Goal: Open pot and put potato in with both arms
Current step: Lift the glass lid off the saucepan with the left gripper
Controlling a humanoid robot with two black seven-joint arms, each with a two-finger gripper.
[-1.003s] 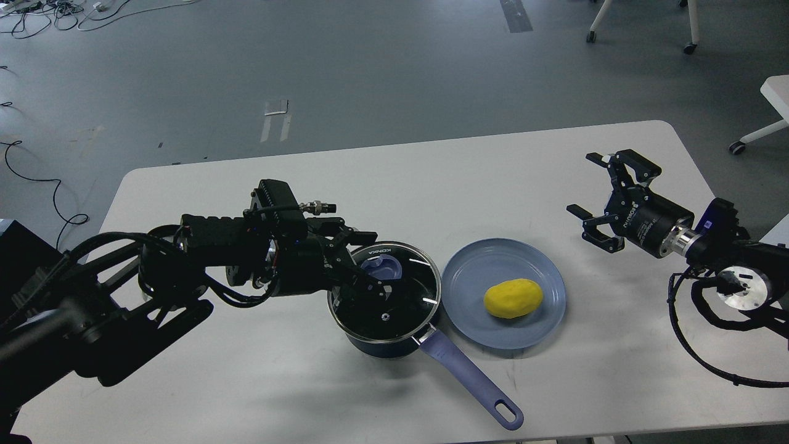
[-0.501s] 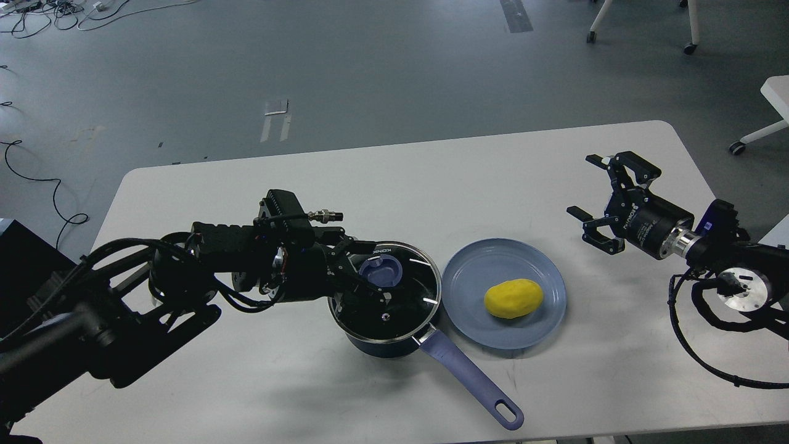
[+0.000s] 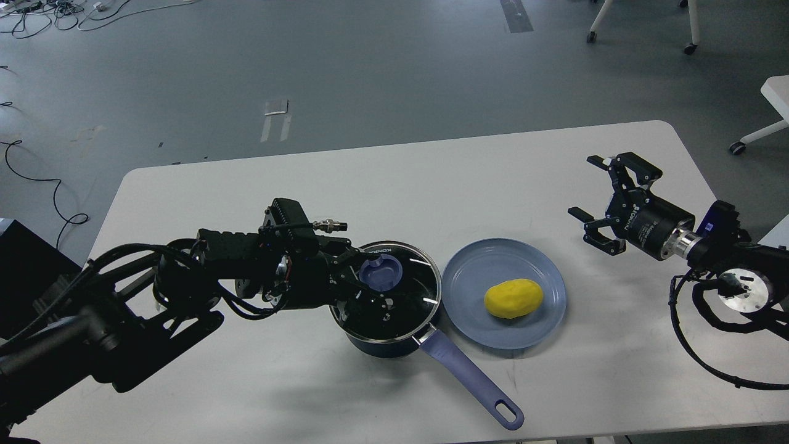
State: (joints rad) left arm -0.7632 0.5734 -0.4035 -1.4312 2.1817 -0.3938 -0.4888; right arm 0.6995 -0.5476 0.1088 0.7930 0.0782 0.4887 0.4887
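Grey floor surrounds one white desk point(image 3: 394, 179), which carries one pot point(image 3: 385, 336), one lid point(image 3: 394, 296), one plate point(image 3: 504, 293) and one potato point(image 3: 513, 298). At the near middle of the desk the dark pot stands upright with its glass lid on, a single blue knob point(image 3: 381, 273) at the lid's centre and one blue handle point(image 3: 471, 385) running toward the near right, its end close to the desk's near edge. At the knob is the left claw point(image 3: 363, 277); its dark fingers reach over the lid's left rim to either side of the knob, but whether they press on it or how wide they stand I cannot tell against the dark glass. Just right of the pot, right up against it, the blue plate holds the yellow potato, which lies a little right of the plate's middle. Well apart to the right, the right claw point(image 3: 607, 200) hangs above the desk near its right edge with both fingers spread wide and nothing between them. Bare desk lies open between plate and right claw, across the whole far half, and in the near left corner under the left arm. Off the desk there are cables point(image 3: 37, 15) on the floor at far left and chair legs on castors point(image 3: 690, 46) at far right.
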